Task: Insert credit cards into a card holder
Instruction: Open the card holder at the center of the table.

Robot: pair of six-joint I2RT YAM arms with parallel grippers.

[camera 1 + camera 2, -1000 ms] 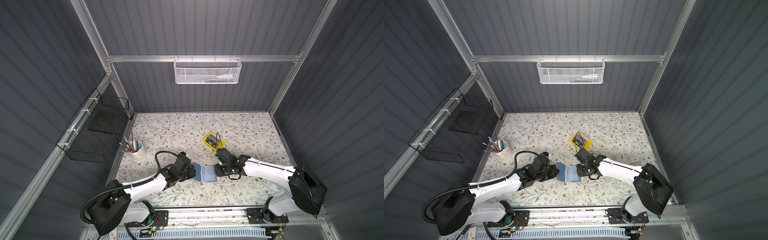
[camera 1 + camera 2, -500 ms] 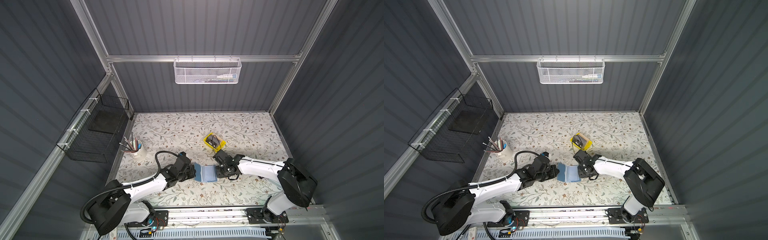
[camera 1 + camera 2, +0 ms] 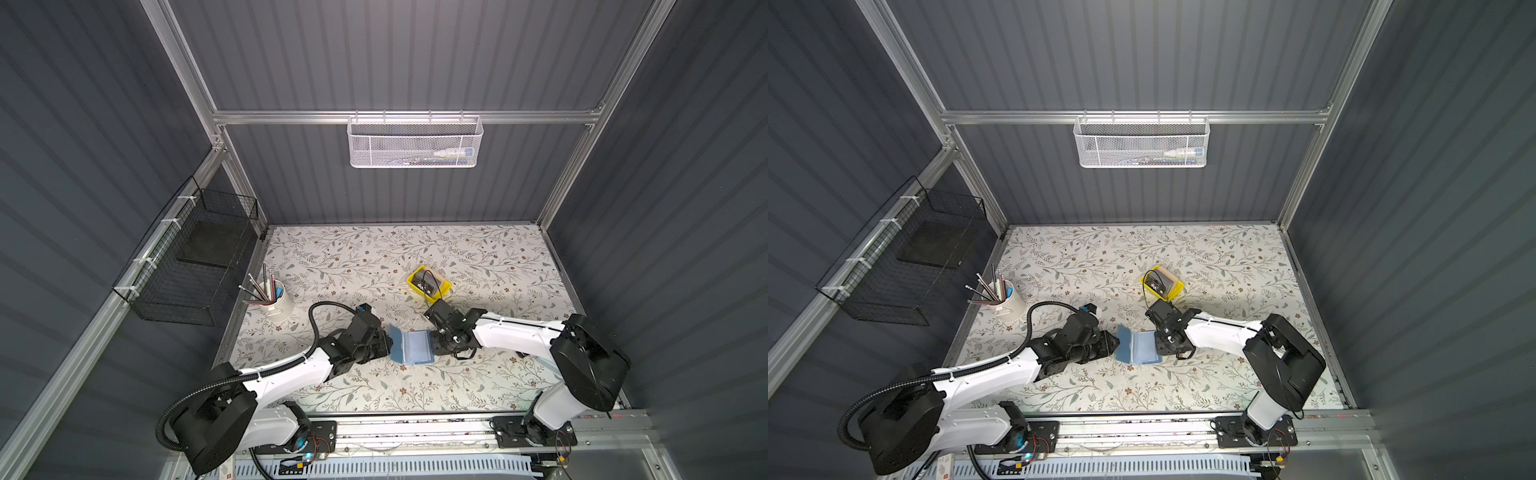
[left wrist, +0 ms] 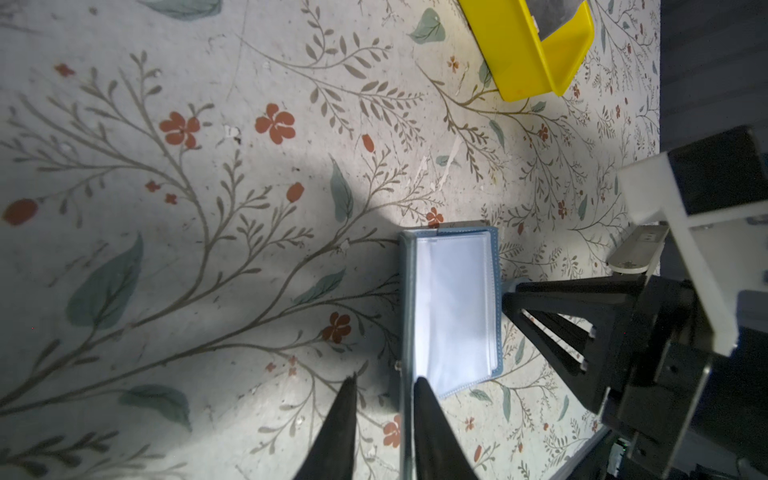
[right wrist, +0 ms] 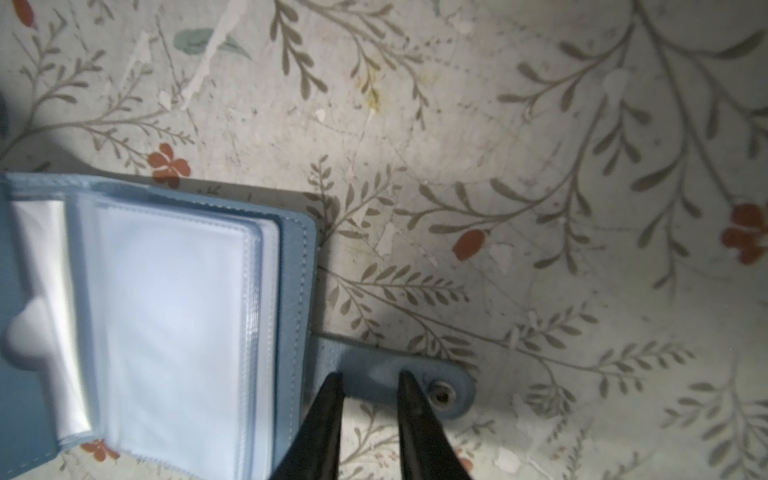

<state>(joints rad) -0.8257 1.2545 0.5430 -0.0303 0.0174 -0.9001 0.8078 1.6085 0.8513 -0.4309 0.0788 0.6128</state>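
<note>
Floral-patterned tabletop, blue card holder lying open near the front, yellow tray behind it, pen mug at left edge.

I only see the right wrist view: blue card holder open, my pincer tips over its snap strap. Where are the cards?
Observer: Black VIP cards lie in a yellow tray beyond the card holder, toward the back wall.
Operator: And my other arm?
Observer: In the left wrist view, the left pincer straddles the holder's raised cover edge, jaws apart.
Operator: Anything else around?
Observer: A white cup of pencils, near the black wire basket.
</note>
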